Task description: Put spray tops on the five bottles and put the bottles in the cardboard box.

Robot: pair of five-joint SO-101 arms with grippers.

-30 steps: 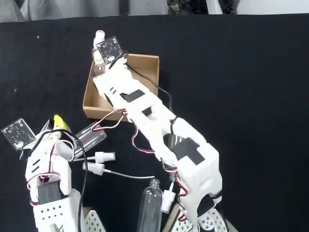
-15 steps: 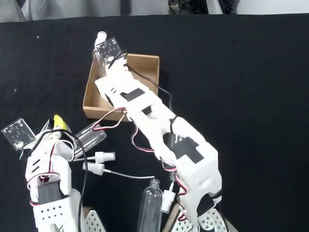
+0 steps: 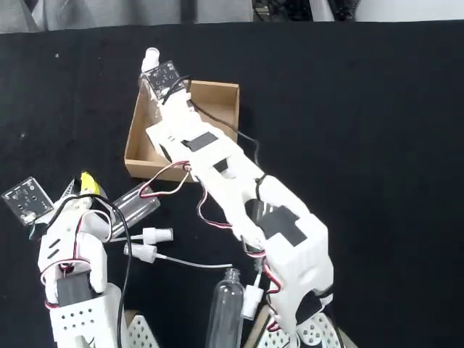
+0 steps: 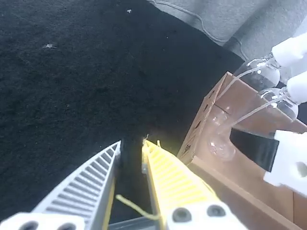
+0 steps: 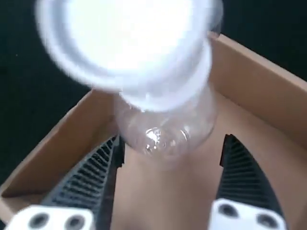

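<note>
Two topped bottles (image 4: 259, 72) are stood in cardboard box (image 3: 214, 85); three bare bottles (image 3: 225, 308) are left on table (image 3: 362, 109). Released: right gripper (image 5: 173, 140), left gripper (image 4: 132, 143).

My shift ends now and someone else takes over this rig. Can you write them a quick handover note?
Right gripper: open, fingers either side of a capped bottle in the far corner of the box.
Left gripper: slightly open, empty, near the box.
Done: two capped bottles are in the box.
Left: three bare bottles lie on the table, with three loose tops near them. Top each one, then box it.
</note>
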